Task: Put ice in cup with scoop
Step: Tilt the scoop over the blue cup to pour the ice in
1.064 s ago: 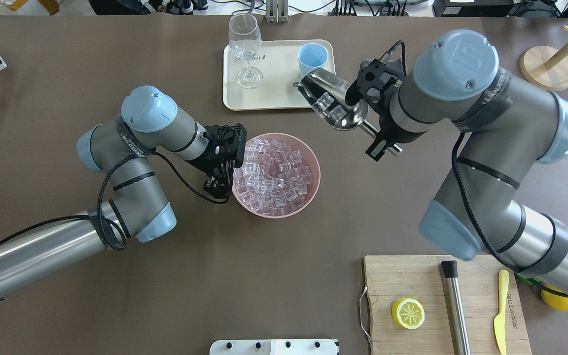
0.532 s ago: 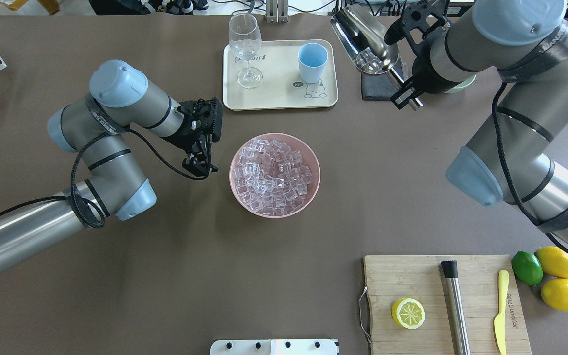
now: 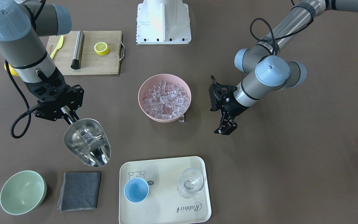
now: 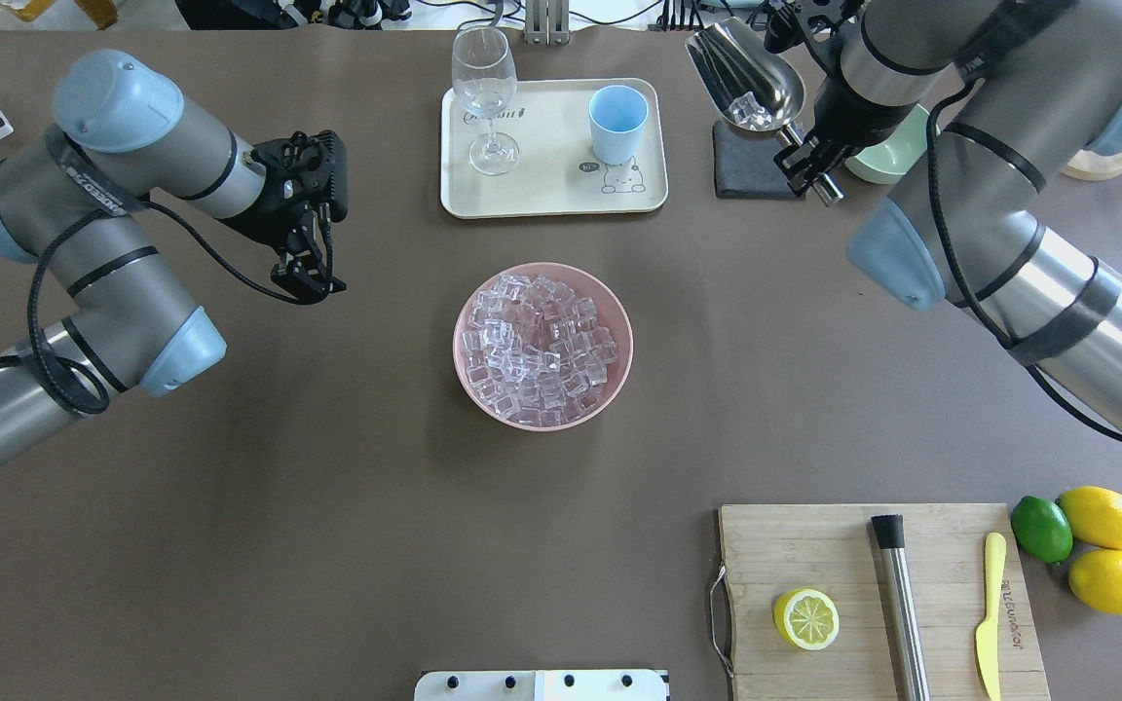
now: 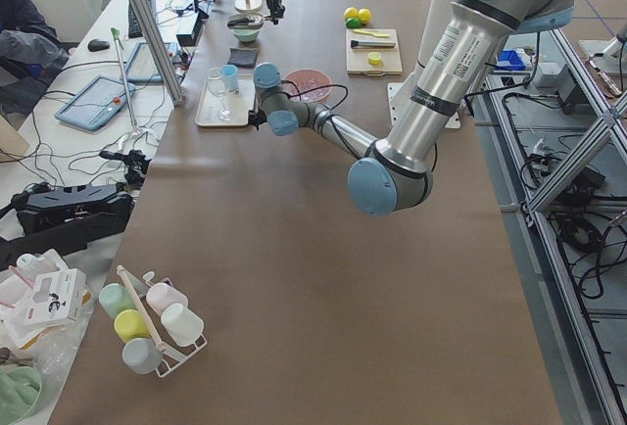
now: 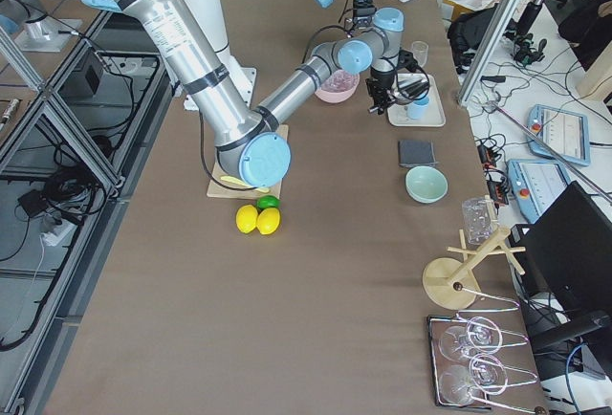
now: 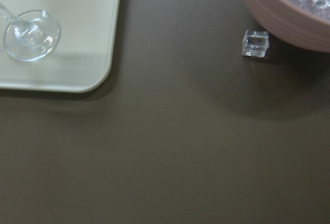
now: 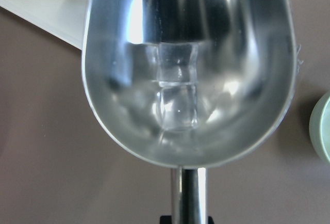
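Observation:
My right gripper (image 4: 807, 156) is shut on the thin handle of the steel scoop (image 4: 748, 68) and holds it in the air over the grey cloth (image 4: 751, 166), to the right of the tray (image 4: 542, 200). A few ice cubes (image 8: 178, 100) lie in the trough, also seen in the front view (image 3: 87, 138). The light-blue cup (image 4: 617, 122) stands upright on the tray and looks empty in the front view (image 3: 136, 189). The pink bowl (image 4: 627, 331) at table centre is full of ice (image 4: 537, 346). My left gripper (image 4: 308, 282) is open and empty, well left of the bowl.
One loose ice cube (image 3: 181, 119) lies on the table against the bowl. A wine glass (image 4: 483, 97) stands on the tray's left. A pale green bowl (image 4: 887, 161) sits right of the cloth. A cutting board (image 4: 814, 555) with lemon half, steel cylinder and knife is front right.
My right arm carried the scoop with ice from beside the cup back and to the right, over the cloth. My left gripper drew away from the bowl's rim, leftward and back.

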Robot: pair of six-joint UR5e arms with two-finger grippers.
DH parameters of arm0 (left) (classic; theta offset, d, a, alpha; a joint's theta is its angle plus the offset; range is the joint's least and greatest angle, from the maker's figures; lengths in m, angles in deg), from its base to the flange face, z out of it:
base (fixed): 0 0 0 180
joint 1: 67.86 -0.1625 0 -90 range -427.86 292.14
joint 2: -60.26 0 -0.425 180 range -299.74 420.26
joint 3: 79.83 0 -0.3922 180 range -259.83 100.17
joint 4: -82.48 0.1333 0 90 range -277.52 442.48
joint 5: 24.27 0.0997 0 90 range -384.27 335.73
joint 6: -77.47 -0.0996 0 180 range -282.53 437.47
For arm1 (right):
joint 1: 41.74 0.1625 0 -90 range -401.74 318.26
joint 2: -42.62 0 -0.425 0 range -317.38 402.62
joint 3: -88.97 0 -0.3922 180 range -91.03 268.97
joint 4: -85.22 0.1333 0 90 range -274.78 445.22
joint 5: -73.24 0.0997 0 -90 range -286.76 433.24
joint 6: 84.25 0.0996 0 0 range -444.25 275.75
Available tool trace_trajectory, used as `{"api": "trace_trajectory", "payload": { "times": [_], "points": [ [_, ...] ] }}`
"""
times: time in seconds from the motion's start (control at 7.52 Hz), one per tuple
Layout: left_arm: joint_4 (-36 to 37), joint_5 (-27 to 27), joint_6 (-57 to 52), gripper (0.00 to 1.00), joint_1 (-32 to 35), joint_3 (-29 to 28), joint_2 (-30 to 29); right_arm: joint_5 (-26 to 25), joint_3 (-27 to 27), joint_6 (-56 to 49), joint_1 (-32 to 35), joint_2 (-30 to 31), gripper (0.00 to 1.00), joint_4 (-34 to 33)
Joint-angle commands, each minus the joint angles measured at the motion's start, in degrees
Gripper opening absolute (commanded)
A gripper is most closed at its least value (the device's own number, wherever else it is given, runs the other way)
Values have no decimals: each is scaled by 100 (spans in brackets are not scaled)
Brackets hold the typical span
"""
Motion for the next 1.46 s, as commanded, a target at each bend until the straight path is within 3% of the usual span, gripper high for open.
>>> {"api": "trace_trajectory", "payload": {
  "times": [0.0,0.4,0.8,1.2,1.33],
  "points": [
    [1142,31,13,98,700,600,381,604,941,-13,111,-895,0,-1223],
    [2049,48,48,98,1362,601,478,763,1836,-354,111,-1861,0,-2270],
    [2865,-39,65,98,1968,1074,978,754,2524,-978,85,-2496,0,-3089],
    [2869,-1046,57,98,2557,1250,1942,772,2868,-1314,-64,-2787,0,-3713],
    [2877,-1068,39,98,2784,1390,2346,772,2929,-1323,-135,-2875,0,-3854]
  ]
}}
